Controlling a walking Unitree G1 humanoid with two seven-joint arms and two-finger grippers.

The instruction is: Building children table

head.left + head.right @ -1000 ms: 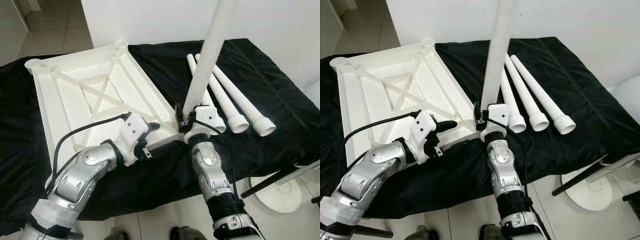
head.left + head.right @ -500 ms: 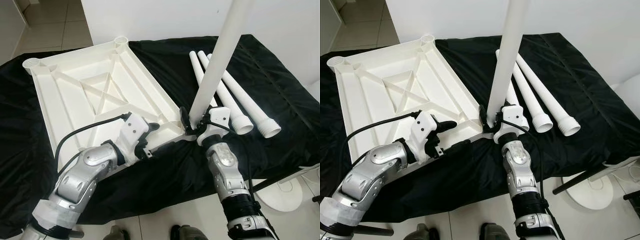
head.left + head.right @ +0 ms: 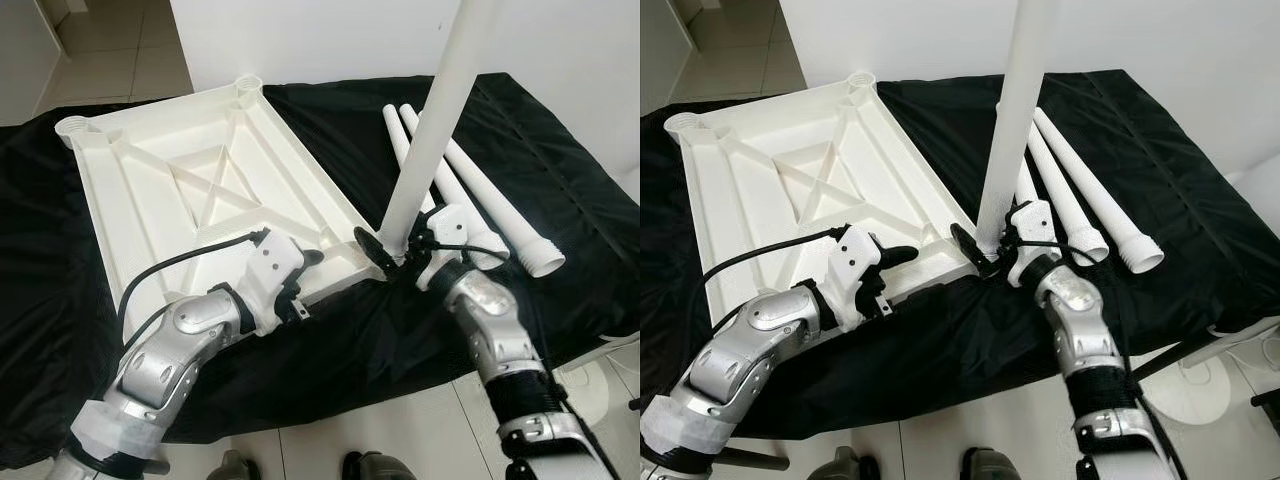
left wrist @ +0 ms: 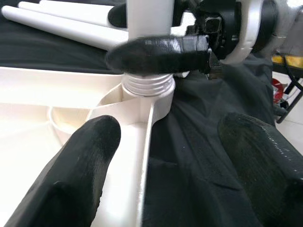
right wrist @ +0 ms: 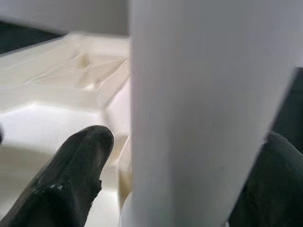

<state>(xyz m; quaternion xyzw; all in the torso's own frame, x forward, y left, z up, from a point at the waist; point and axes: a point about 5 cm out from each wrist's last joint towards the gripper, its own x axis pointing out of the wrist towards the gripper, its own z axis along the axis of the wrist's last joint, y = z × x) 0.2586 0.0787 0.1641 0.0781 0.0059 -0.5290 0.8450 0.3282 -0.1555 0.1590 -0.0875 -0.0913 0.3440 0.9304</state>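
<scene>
White plastic fills the middle of the scene: an upturned tabletop (image 3: 200, 190) lies ribbed side up on a worktop (image 3: 560, 180) draped in black cloth. The right end effector (image 3: 395, 252) is open around the base of an upright table leg (image 3: 432, 130), one finger (image 4: 158, 53) across the front of the tube just above its threaded end (image 4: 147, 85), which sits in the corner socket (image 4: 154, 101) of the tabletop directly below the fingers. The leg rises from the end effector, leaning slightly. The left end effector (image 3: 902, 262) rests at the near edge of the tabletop, just to the left of that socket, its two fingers apart and holding nothing; one finger (image 4: 80, 165) lies over the white edge, the other over the black cloth. Beyond and to the right of the right end effector, three spare legs (image 3: 500, 210) lie side by side on the cloth, threaded ends toward the robot.
</scene>
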